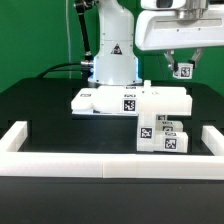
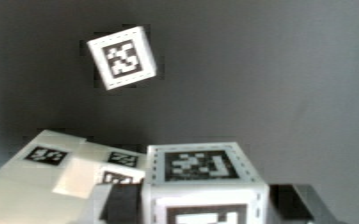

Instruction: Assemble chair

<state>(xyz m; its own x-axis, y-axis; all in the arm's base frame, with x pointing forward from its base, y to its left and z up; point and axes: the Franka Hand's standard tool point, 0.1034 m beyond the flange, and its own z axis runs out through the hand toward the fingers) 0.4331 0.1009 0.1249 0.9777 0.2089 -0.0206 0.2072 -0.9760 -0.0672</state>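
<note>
My gripper (image 1: 182,64) hangs high at the exterior view's right, shut on a small white tagged chair block (image 1: 184,71). In the wrist view that block (image 2: 202,165) fills the space between the two dark fingers (image 2: 130,205), tags showing on two of its faces. On the black table below lie the other white chair parts: a broad slab (image 1: 140,100) in the middle and a cluster of smaller tagged blocks (image 1: 160,136) in front of it. The wrist view catches some of these parts (image 2: 66,165) beside the held block, well under it.
A white border rail (image 1: 100,160) runs along the table's front and up both sides. The robot's base (image 1: 112,60) stands behind the slab. A flat white tagged piece (image 2: 123,57) lies alone on the dark table surface. Green backdrop behind.
</note>
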